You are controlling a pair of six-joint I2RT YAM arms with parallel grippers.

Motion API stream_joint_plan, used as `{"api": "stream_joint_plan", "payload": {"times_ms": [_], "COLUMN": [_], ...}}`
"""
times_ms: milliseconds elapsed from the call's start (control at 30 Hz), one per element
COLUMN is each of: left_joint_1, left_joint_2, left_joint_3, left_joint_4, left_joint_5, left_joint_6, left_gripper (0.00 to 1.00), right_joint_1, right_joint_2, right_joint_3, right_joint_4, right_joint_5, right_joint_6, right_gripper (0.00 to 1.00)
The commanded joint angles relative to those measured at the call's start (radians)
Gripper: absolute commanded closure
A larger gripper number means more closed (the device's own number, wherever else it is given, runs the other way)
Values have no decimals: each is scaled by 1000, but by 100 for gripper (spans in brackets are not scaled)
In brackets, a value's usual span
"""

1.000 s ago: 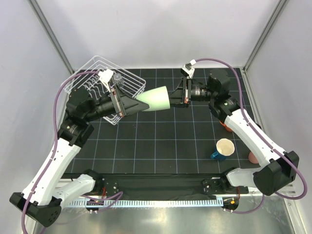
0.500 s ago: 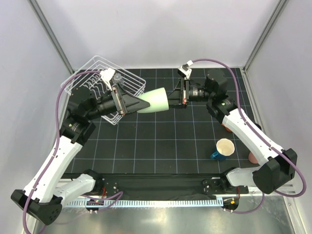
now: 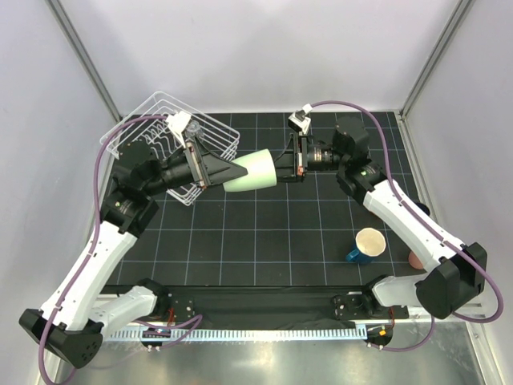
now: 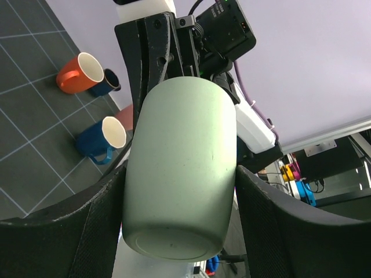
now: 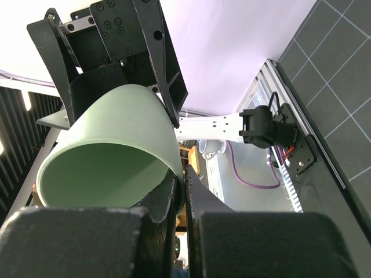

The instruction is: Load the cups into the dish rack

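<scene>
Altogether five cups show: green cup [image 3: 255, 168], two blue mugs [image 3: 365, 245], orange cup [image 4: 77, 73], pink cup [image 3: 414, 259]. One rack [image 3: 152, 108] sits at the far left corner. Just beside it, in mid-air, the left claw [image 3: 231, 172], spread wide, clasps the green cup's base, and the right claw [image 3: 280, 164], nearly closed, pinches its rim.

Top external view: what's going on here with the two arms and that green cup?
It looks like a handover in mid-air. The left gripper clasps the base end of the pale green cup, while the right gripper pinches its rim. The white wire dish rack sits behind the left arm. A dark blue mug with a cream inside stands on the black gridded mat.
</scene>
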Motion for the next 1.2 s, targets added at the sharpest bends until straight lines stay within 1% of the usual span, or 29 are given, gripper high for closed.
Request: {"api": "stream_joint_plan", "payload": {"times_ms": [0,33,67,100,133,167,200,233,267,300,333,367,400,433,467,500,533,567,600,633,667,700,733,767,833,933,1033,1167], "left_joint_1": [-2,-2,-2,-2,-2,-2,-4,-2,-2,-2,-2,-2,-4,-2,-1,-1,-1,1,4,5,12,22,31,42,85,145,209,249], "left_joint_2": [2,2,7,8,13,19,24,27,38,39,45,51,67,80,94,120,134,146,160,186,202,215,243,255,301,367,421,521], "left_joint_3": [25,26,28,31,35,49,61,74,83,101,106,112,120,147,164,181,224,244,270,313,334,353,368,394,414,434,462,532], "left_joint_4": [44,43,36,32,26,-8,-35,-78,-145,-178,-204,-256,-284,-313,-357,-435,-482,-525,-616,-654,-689,-757,-786,-810,-852,-891,-915,-939], "left_joint_5": [35,32,30,27,26,12,-2,-17,-39,-69,-88,-105,-115,-141,-158,-181,-222,-256,-287,-351,-382,-411,-442,-489,-523,-574,-617,-686], "left_joint_6": [4,4,4,6,13,21,35,55,85,102,112,133,144,156,193,210,233,253,294,311,325,346,349,351,331,296,268,257], "left_gripper": [76,99,100,100,100,100,100,100,100,100,100,100,100,100,100,100,100,100,100,100,100,100,100,100,100,100,100,100], "right_joint_1": [1,3,3,1,3,3,1,0,1,-3,-5,-11,-14,-19,-29,-34,-42,-48,-55,-57,-57,-57,-57,-59,-59,-57,-57,-57], "right_joint_2": [9,11,12,14,18,23,29,41,47,52,57,66,69,73,81,86,90,93,95,93,93,87,83,80,70,57,34,-11], "right_joint_3": [14,16,25,33,42,66,85,123,141,158,184,195,204,226,237,247,267,279,292,321,336,352,376,384,401,402,393,356], "right_joint_4": [19,9,-33,-75,-115,-209,-265,-384,-444,-499,-594,-638,-685,-774,-820,-863,-941,-978,-1014,-1081,-1115,-1142,-1193,-1215,-1264,-1302,-1321,-1315], "right_joint_5": [14,14,24,34,44,73,89,112,155,184,207,231,303,337,379,444,481,515,550,640,684,736,815,857,941,986,994,1011], "right_joint_6": [-12,-20,-34,-84,-110,-149,-219,-262,-297,-330,-389,-414,-442,-488,-512,-532,-551,-593,-614,-664,-686,-707,-726,-759,-781,-805,-809,-813], "right_gripper": [93,81,74,69,60,57,53,44,41,38,35,34,32,30,29,28,28,27,27,23,21,20,18,17,16,14,13,12]}}
